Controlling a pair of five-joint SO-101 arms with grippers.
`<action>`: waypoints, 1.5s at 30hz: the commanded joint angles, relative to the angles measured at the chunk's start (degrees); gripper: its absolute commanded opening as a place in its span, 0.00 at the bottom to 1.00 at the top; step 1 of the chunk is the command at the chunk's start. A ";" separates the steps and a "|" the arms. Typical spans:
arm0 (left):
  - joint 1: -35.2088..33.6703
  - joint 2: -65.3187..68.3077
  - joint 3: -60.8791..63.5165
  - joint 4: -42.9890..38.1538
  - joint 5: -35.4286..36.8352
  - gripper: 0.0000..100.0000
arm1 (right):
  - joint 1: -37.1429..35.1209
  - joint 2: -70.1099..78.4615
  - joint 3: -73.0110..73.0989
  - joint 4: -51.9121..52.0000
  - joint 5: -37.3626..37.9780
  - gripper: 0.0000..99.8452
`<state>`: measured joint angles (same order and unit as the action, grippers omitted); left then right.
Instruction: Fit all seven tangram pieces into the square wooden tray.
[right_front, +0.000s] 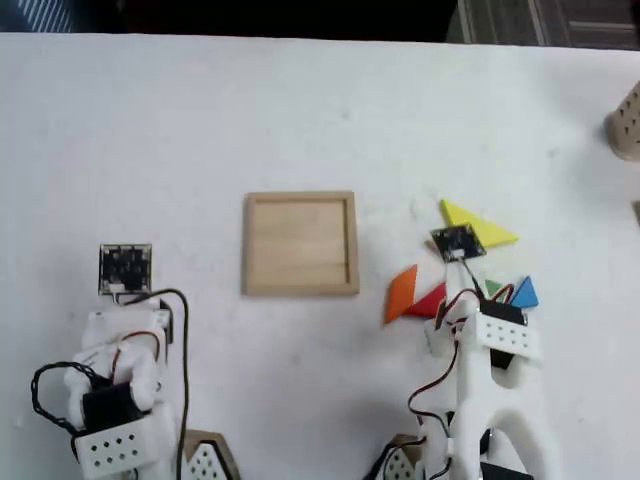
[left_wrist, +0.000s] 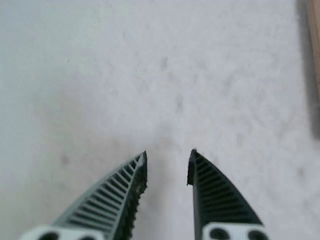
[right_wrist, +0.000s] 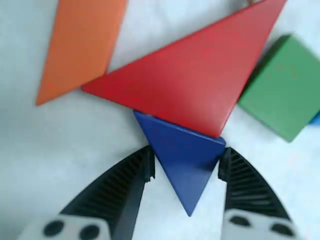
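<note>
Jaws of the right pincer (right_wrist: 186, 160) stand open astride the blue triangle (right_wrist: 182, 147) touching the red triangle (right_wrist: 185, 85); the left pincer (left_wrist: 168, 151) hangs open over the desk (left_wrist: 150, 75).

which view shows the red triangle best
Right wrist view: the red triangle lies close and nearly whole. High view: a red sliver beside the orange piece, partly behind an arm. Left wrist view faces the table.

The square pale wooden tray (right_front: 300, 243) is bare, matt board with faint plank lines. The white table surface (left_wrist: 150, 75) is matt and faintly mottled (cloth or paper, I cannot tell). The large red triangle (right_wrist: 190, 85), small blue triangle (right_wrist: 182, 167), orange parallelogram (right_wrist: 80, 45) and green square block (right_wrist: 282, 87) look smooth, painted, softly sheened. The left gripper (left_wrist: 168, 151) and right gripper (right_wrist: 186, 150) have ribbed matt plastic fingers.
</note>
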<state>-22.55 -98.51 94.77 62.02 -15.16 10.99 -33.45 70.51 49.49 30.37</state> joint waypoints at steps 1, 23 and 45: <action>-0.57 -0.40 -0.53 -1.14 0.44 0.15 | -1.27 -0.75 -3.08 -4.35 -0.35 0.21; -1.63 -0.40 -0.53 -1.14 0.44 0.15 | -1.27 -1.27 -11.69 4.18 -0.44 0.06; -2.07 -0.40 -0.62 -1.14 0.44 0.15 | -9.01 -0.66 -13.45 1.45 -5.98 0.20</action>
<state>-23.87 -98.51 94.77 62.02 -15.16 2.64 -33.54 56.35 54.33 24.48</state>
